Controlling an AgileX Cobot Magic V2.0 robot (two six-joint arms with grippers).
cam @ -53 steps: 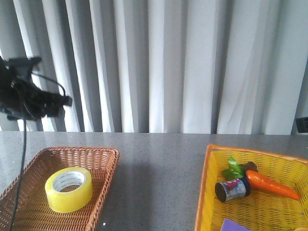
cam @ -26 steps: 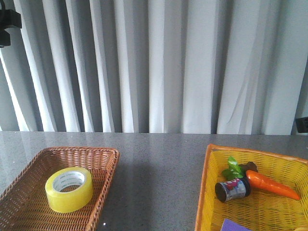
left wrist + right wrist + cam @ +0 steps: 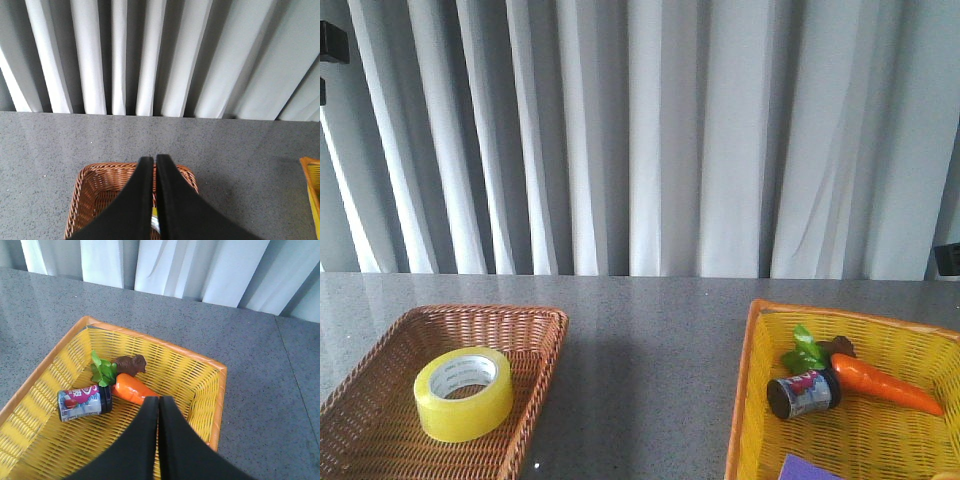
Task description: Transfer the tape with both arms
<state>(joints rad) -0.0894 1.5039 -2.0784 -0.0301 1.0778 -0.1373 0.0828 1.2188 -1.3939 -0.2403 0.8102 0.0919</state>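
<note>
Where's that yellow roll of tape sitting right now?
In the front view, the tape lies flat in the brown basket on the table's left side, well apart from the yellow basket on the right.

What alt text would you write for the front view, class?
A yellow translucent tape roll lies flat in a brown wicker basket at left; a yellow plastic basket at right holds a toy carrot and small can.
</note>
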